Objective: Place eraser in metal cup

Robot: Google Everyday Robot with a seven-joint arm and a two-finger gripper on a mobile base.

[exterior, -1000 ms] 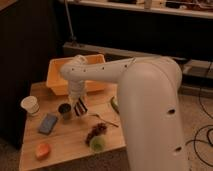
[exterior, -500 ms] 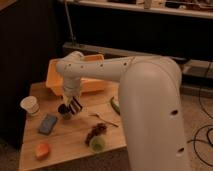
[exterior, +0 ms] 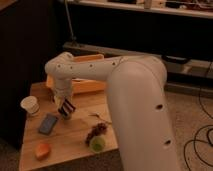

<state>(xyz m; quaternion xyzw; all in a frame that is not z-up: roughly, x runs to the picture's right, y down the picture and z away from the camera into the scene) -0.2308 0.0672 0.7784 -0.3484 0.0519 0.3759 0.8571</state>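
Note:
My gripper (exterior: 65, 107) hangs low over the left part of the wooden table (exterior: 70, 150), at the end of the big white arm. It is shut on the eraser (exterior: 69, 106), a small striped block showing at the fingertips. The metal cup (exterior: 65, 116) stands right under the gripper. Only a dark bit of its rim shows, and the gripper hides the rest. I cannot tell whether the eraser touches the cup.
A white paper cup (exterior: 30, 105) stands at the table's left edge, with a blue-grey pad (exterior: 48, 123) beside it. Near the front lie an orange piece (exterior: 42, 150), a green fruit (exterior: 96, 144) and dark grapes (exterior: 96, 131). A yellow bin (exterior: 86, 84) sits at the back.
The gripper has moved left and slightly up, from beside the metal cup to right above it. It has stayed shut throughout.

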